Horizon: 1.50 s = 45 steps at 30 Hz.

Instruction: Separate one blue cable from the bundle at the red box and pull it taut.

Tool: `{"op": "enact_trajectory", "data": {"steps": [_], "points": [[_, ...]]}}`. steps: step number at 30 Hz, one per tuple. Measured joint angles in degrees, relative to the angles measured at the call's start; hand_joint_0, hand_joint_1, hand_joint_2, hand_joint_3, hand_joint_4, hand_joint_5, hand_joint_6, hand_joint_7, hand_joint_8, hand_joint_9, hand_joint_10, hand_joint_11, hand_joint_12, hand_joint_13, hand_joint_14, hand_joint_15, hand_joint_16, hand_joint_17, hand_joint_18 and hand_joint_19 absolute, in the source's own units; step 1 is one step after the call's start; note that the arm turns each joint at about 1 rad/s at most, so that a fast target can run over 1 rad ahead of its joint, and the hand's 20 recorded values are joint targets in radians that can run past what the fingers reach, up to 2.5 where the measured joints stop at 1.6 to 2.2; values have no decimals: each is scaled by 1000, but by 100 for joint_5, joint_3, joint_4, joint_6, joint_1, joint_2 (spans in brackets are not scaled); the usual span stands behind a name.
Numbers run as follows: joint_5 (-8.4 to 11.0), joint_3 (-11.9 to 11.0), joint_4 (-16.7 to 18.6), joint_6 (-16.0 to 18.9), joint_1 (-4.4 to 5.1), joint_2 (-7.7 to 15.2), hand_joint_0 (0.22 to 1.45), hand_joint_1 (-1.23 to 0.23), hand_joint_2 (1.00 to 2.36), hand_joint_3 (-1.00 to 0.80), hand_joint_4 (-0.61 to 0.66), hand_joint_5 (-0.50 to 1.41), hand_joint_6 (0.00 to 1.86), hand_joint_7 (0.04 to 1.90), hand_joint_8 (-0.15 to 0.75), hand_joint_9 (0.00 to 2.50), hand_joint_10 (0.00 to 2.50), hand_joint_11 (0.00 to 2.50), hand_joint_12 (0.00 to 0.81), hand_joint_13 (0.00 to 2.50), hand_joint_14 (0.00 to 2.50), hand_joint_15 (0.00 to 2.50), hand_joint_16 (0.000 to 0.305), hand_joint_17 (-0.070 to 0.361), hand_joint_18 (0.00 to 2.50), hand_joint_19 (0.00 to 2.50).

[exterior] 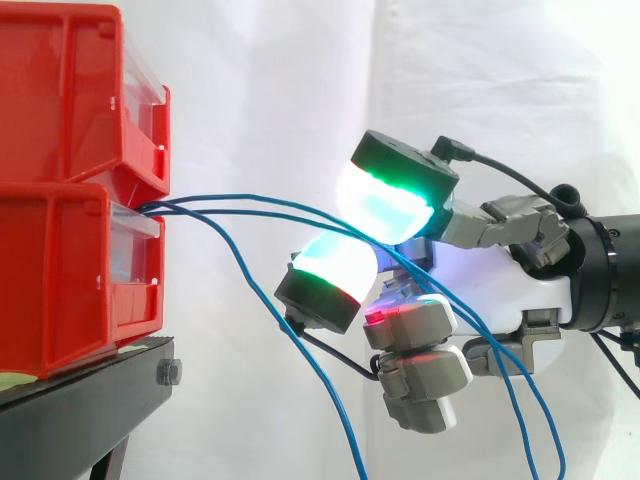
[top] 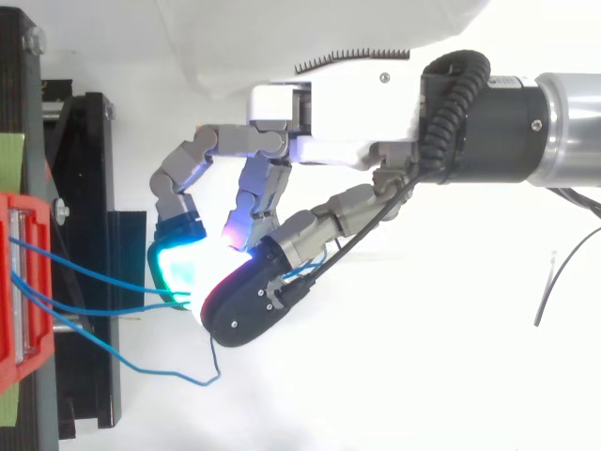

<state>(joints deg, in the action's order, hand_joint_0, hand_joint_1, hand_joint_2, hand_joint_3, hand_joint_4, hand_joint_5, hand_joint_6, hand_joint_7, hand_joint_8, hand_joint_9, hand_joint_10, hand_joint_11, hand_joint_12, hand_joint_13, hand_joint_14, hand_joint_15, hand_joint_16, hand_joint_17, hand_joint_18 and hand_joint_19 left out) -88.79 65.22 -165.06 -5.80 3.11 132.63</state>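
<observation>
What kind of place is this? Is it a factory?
Probably a robot test lab, not a factory: a white curtain backdrop, red bins on a black stand, and a robot hand whose fingers pinch blue cables.

The black stand [exterior: 90,400] occupies the left of the scene, in front of the white curtain [exterior: 300,80]. Its top deck is a flat dark plate, with a bolt head [exterior: 168,373] set in the right edge face. The lower red bin [exterior: 60,280] rests directly on the deck, with its clear front panel facing right and close to the deck's right edge. The upper red bin [exterior: 60,90] is stacked on the lower one and touches it. From above, a green strip [top: 9,160] lies on the deck and shows on either side of the bins.
</observation>
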Motion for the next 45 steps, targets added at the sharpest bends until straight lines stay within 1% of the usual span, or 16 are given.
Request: {"op": "enact_trajectory", "data": {"steps": [5,8,9,14,18,19,22,23,26,32,34,35,36,37,40,45], "points": [[7,0,4,183,9,3,403,-648,1000,-500,117,-176,865,1043,358,1165,22,1162,450,1214,25,1124,70,157,972,936],[26,3,4,286,15,5,384,-692,1000,-500,134,-189,870,1004,363,1142,21,1146,460,1211,25,1110,73,164,981,933],[33,3,2,309,18,6,379,-733,1000,-500,143,-194,870,995,364,1144,22,1147,459,1211,25,1109,73,164,982,924],[52,8,5,369,25,7,433,-859,1000,-500,123,-205,866,1005,328,1111,22,1181,417,1180,28,1133,66,149,921,943],[61,8,8,376,32,7,534,-906,1000,-500,86,-212,858,1037,287,1061,26,1187,370,1134,31,1146,58,130,848,956],[66,8,8,376,35,7,580,-896,1000,-500,74,-213,856,1041,280,1054,26,1192,358,1125,31,1147,55,124,832,958],[77,11,9,377,40,8,636,-869,1000,-500,67,-208,857,1034,275,1062,27,1200,352,1131,32,1153,54,121,829,958],[78,14,9,377,42,8,657,-849,1003,-461,65,-206,857,1032,276,1066,27,1201,354,1133,32,1153,53,120,830,961],[80,15,9,378,44,8,659,-838,1013,-341,51,-204,857,1043,273,1078,26,1202,350,1142,32,1155,53,120,835,969],[81,15,9,378,44,5,667,-860,1017,-275,36,-206,858,1085,271,1079,26,1199,347,1144,32,1152,53,119,841,961],[81,16,9,378,45,4,643,-793,1018,-249,41,-207,865,1078,274,1092,26,1195,353,1147,33,1158,53,120,844,970],[81,16,9,378,46,6,619,-731,1017,-245,52,-206,867,1059,273,1097,26,1190,350,1155,31,1154,53,119,844,990],[81,17,9,378,47,6,609,-709,1017,-238,59,-204,861,1054,281,1101,26,1207,360,1153,31,1158,54,120,842,998],[81,17,9,378,47,6,601,-689,1018,-239,58,-203,858,1053,280,1104,26,1188,348,1153,31,1163,53,120,839,1009],[82,17,9,378,48,7,588,-641,1016,-250,65,-199,849,1058,283,1109,27,1193,356,1153,33,1168,54,121,838,1021],[81,17,9,378,47,8,579,-613,1014,-278,66,-195,842,1073,284,1115,27,1198,360,1154,32,1166,55,123,837,1019]]}}
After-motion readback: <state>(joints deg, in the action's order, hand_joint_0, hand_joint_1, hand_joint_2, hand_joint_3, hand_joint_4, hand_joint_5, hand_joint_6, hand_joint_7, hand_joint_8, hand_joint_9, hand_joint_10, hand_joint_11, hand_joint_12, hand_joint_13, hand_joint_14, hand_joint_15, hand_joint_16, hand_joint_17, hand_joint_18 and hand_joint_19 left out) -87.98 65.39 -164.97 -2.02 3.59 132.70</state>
